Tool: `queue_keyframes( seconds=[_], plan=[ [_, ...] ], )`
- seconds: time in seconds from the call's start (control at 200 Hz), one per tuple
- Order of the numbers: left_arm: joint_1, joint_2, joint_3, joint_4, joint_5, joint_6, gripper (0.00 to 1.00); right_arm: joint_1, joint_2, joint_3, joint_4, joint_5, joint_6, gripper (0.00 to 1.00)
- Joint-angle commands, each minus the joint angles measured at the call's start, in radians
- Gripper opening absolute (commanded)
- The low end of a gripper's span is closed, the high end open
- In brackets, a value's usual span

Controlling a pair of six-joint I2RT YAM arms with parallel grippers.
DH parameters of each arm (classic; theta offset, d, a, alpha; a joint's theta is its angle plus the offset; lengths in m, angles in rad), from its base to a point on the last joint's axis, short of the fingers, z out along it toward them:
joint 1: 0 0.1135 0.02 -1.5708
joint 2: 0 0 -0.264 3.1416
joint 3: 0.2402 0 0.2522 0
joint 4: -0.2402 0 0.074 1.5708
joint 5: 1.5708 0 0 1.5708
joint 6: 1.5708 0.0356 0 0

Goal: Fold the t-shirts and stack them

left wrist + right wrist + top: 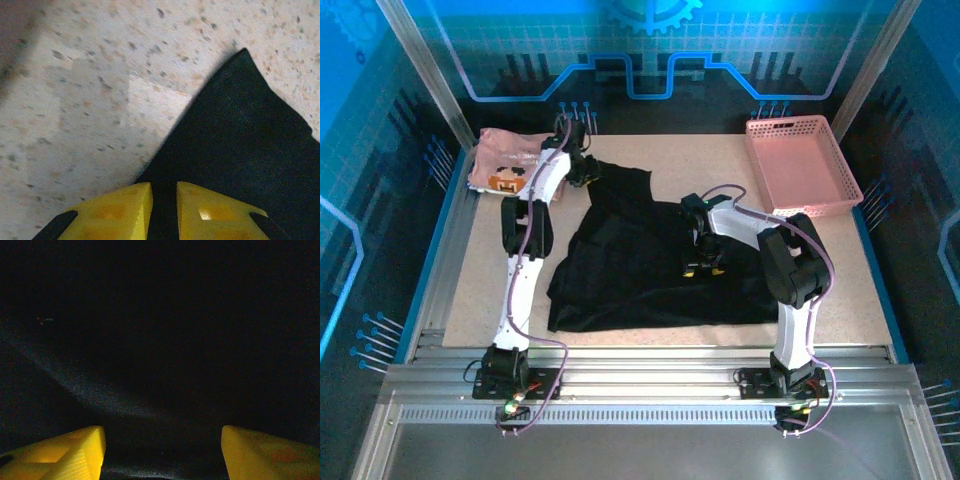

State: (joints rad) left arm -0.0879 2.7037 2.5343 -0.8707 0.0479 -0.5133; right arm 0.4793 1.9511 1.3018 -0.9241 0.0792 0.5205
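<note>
The black t-shirt [630,262] lies rumpled across the middle of the counter [470,290], longer from side to side. The left fingers [164,197] are pinched almost together on its far-left corner, and the rest of the cloth runs away from them to the right. The right fingers [163,437] stand wide apart just over the shirt's middle, gripping nothing. The pink printed t-shirt [505,162] sits folded in the far-left corner, nearest the left arm, so I'd say any fold starts from that held corner.
</note>
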Motion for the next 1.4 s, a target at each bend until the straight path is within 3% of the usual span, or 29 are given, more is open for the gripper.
queue_keyframes(
  seconds=[0.0,0.095,0.355,0.465,0.57,0.69,0.79,0.92,1.015,1.06,1.266,1.396],
  plan=[
    [0.054,0.041,0.021,-0.075,-0.072,0.020,0.22,0.005,0.028,-0.051,-0.101,0.070,-0.013,0.65],
    [0.080,0.038,0.032,-0.066,-0.078,0.025,0.22,0.005,0.022,-0.056,-0.099,0.069,-0.014,0.65],
    [0.068,0.046,0.095,0.121,0.198,0.029,0.27,-0.004,0.030,-0.021,-0.099,0.071,-0.028,0.66],
    [0.062,-0.035,0.045,0.159,0.279,-0.035,0.35,-0.006,0.000,0.008,-0.074,0.042,-0.028,0.68],
    [0.045,-0.234,-0.207,0.292,0.346,-0.063,0.50,-0.017,-0.053,0.049,-0.036,-0.023,-0.013,0.69],
    [0.005,-0.419,-0.413,0.311,0.422,-0.093,0.57,-0.051,-0.113,0.133,-0.019,-0.078,0.010,0.71],
    [-0.064,-0.558,-0.598,0.292,0.440,-0.118,0.57,-0.096,-0.148,0.200,-0.019,-0.100,0.007,0.73],
    [-0.147,-0.736,-0.991,0.472,0.484,-0.258,0.57,-0.216,-0.158,0.238,-0.045,-0.112,-0.004,0.78],
    [-0.173,-0.827,-1.218,0.516,0.474,-0.319,0.55,-0.301,-0.161,0.241,-0.052,-0.165,-0.038,0.78],
    [-0.180,-0.860,-1.310,0.549,0.476,-0.336,0.55,-0.320,-0.156,0.250,-0.087,-0.131,-0.051,0.78],
    [-0.155,-0.957,-1.542,0.492,0.398,-0.290,0.53,-0.403,-0.221,0.122,-0.090,-0.095,-0.003,0.77],
    [-0.084,-0.970,-1.633,0.442,0.349,-0.259,0.51,-0.455,-0.277,-0.011,-0.010,-0.126,0.076,0.76]
  ],
)
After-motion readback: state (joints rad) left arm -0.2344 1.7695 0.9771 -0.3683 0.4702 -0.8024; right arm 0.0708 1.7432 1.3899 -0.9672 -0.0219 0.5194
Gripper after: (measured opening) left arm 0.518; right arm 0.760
